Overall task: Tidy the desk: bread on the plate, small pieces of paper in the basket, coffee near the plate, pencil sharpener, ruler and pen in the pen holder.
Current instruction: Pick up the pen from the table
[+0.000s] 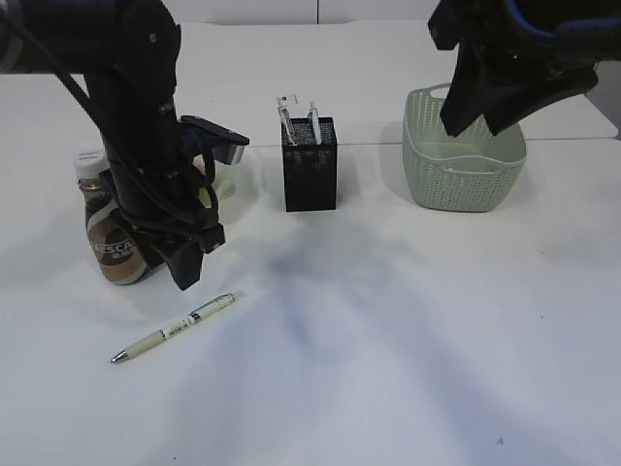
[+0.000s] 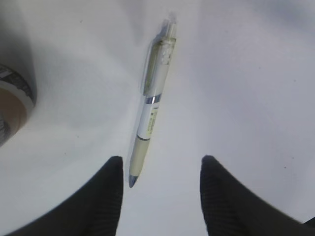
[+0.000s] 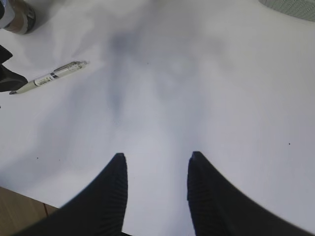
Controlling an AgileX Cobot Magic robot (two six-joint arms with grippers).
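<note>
A cream pen lies on the white desk, its tip toward the front left. My left gripper hangs open above its tip end; in the left wrist view the pen runs up from between the open fingers, tip beside the left one, left gripper empty. The coffee stands upright behind that arm, next to the green plate. The ruler sticks out of the black pen holder. My right gripper hovers open and empty over bare desk in front of the basket. Bread, paper pieces and pencil sharpener are hidden.
The left arm blocks most of the plate. In the right wrist view the right gripper looks down on bare desk, with the pen at the far left, the coffee in the corner and the desk's front edge below.
</note>
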